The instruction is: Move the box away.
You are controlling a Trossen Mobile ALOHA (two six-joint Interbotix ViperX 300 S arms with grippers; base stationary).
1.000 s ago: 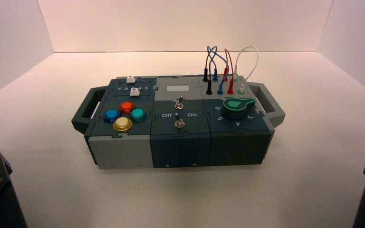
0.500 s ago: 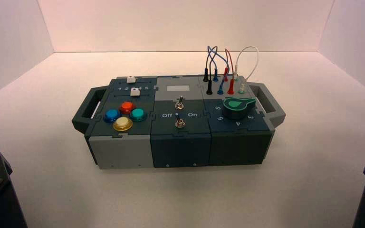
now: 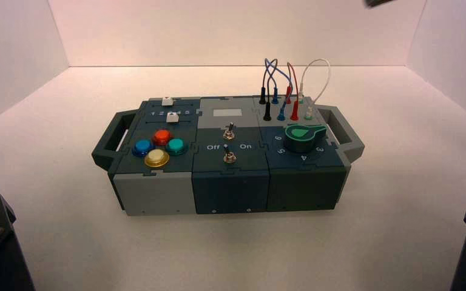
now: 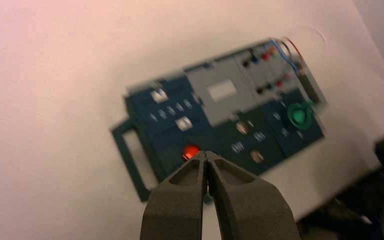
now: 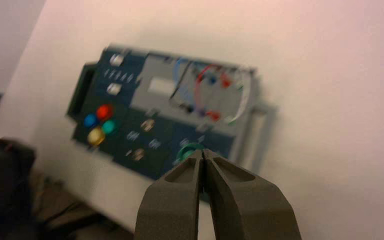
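We're seeing mostly a boxy matte box [image 3: 230, 154] mid-frame; both our grippers, left [image 4: 206, 192] and right [image 5: 202, 192], lower centre in their wrist views, pinched closed.

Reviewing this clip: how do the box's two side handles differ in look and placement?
The left handle is dark green-black, while the right handle is grey. The left handle sits beside the part with the coloured buttons; the right handle sits beside the part with the green knob and plugged wires. Both are open, frame-like grips projecting from the box's ends.
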